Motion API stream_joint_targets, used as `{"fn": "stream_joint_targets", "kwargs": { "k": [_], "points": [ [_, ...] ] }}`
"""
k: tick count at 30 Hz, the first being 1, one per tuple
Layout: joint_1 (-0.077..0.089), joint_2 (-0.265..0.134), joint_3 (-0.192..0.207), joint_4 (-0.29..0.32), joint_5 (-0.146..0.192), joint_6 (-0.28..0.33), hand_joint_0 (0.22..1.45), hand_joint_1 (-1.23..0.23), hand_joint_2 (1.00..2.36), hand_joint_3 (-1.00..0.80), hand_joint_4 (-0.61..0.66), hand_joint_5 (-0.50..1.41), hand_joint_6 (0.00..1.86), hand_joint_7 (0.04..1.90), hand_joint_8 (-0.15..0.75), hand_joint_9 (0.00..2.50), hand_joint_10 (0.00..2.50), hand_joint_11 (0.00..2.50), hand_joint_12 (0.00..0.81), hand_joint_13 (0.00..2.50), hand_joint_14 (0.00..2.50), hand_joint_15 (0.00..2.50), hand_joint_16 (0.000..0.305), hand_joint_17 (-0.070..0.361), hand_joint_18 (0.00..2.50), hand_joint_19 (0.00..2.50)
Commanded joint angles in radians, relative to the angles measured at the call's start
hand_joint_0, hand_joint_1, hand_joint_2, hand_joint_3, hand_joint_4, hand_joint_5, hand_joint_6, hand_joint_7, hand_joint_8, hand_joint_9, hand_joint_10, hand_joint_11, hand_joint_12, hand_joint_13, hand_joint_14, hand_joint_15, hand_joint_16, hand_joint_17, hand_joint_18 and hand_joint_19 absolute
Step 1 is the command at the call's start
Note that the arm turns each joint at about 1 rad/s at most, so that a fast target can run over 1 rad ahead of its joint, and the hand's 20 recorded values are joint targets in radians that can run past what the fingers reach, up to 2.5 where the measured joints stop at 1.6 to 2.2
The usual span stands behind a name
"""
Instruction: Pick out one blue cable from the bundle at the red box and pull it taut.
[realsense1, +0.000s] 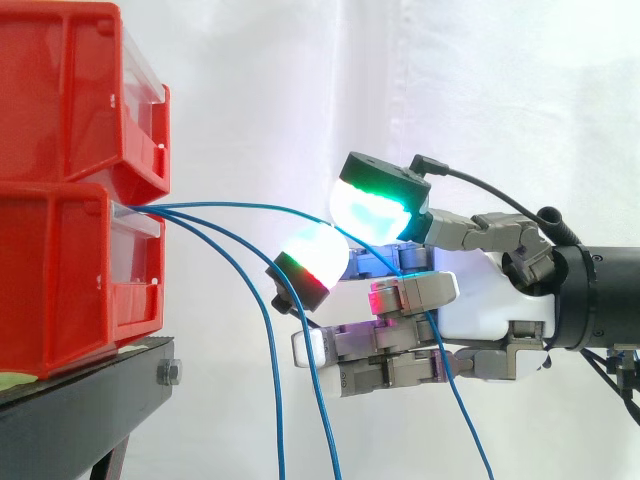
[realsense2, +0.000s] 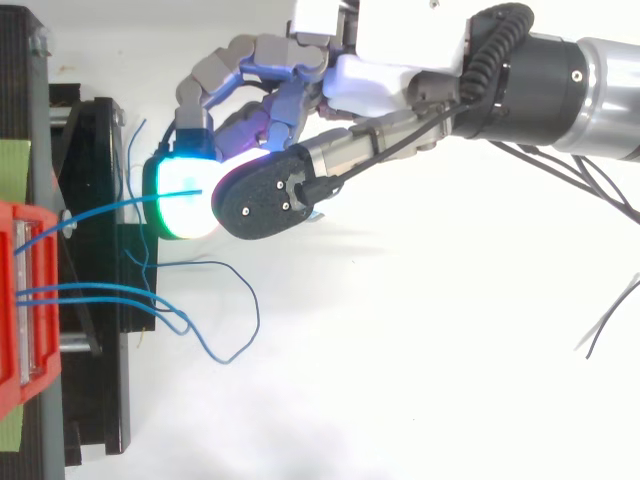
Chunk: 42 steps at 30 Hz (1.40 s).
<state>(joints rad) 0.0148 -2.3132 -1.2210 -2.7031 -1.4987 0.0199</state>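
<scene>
Three blue cables come out of the lower red bin (realsense1: 60, 280) at the left. One blue cable (realsense1: 240, 205) runs almost level from the bin to my hand (realsense1: 480, 290), sagging only slightly. There it passes between the green-cyan thumb pad (realsense1: 375, 208) and a white-red fingertip (realsense1: 315, 258), which are closed together on it. Past the pinch its free end drops towards the lower right. From above, the same cable (realsense2: 110, 207) crosses from the bin (realsense2: 25, 300) to the glowing pad under my hand (realsense2: 390, 70).
Two other blue cables (realsense1: 276, 360) hang loose from the same bin and drop past the black stand (realsense1: 80, 400). A second red bin (realsense1: 70, 90) is stacked on top. A white curtain is behind, and the arm enters from the right.
</scene>
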Motion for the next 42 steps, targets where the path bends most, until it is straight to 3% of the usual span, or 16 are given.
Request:
{"fn": "stream_joint_targets", "kwargs": {
  "k": [1, 7, 17, 24, 35, 38, 42],
  "points": [
    [0.001, 0.000, 0.000, -0.001, 0.000, 0.000, 0.60, -0.72, 1.01, -0.31, -0.08, -0.21, 0.88, 0.90, 0.198, 1.33, 0.01, 1.64, 0.108, 0.72, 0.01, 0.44, 0.006, 0.013, 0.37, 0.50],
    [-0.001, 0.000, 0.000, -0.003, 0.000, 0.000, 0.57, -0.60, 1.00, -0.45, -0.02, -0.20, 0.87, 0.91, 0.210, 1.34, 0.01, 1.60, 0.106, 0.71, 0.01, 0.43, 0.006, 0.014, 0.35, 0.52],
    [-0.003, 0.000, 0.000, -0.003, 0.000, 0.000, 0.60, -0.54, 1.01, -0.36, 0.00, -0.19, 0.89, 0.96, 0.214, 1.34, 0.01, 1.59, 0.097, 0.70, 0.01, 0.43, 0.005, 0.010, 0.33, 0.53],
    [-0.004, 0.000, 0.000, -0.003, 0.000, 0.000, 0.59, -0.64, 1.02, -0.18, 0.00, -0.18, 0.91, 0.99, 0.215, 1.32, 0.01, 1.57, 0.102, 0.70, 0.01, 0.43, 0.004, 0.010, 0.33, 0.52],
    [-0.003, 0.000, 0.000, -0.004, -0.003, 0.002, 0.60, -0.67, 1.02, -0.18, -0.03, -0.18, 0.91, 0.97, 0.221, 1.30, 0.01, 1.51, 0.101, 0.70, 0.02, 0.43, 0.004, 0.010, 0.33, 0.52],
    [0.001, 0.000, 0.000, -0.018, -0.003, 0.003, 0.60, -0.67, 1.02, -0.18, -0.03, -0.18, 0.91, 0.97, 0.224, 1.30, 0.01, 1.51, 0.101, 0.70, 0.01, 0.43, 0.004, 0.010, 0.33, 0.52],
    [0.005, 0.009, 0.000, -0.087, -0.020, -0.026, 0.60, -0.67, 1.02, -0.18, -0.03, -0.18, 0.91, 0.97, 0.219, 1.29, 0.01, 1.50, 0.100, 0.70, 0.01, 0.43, 0.004, 0.010, 0.33, 0.51]
  ]
}}
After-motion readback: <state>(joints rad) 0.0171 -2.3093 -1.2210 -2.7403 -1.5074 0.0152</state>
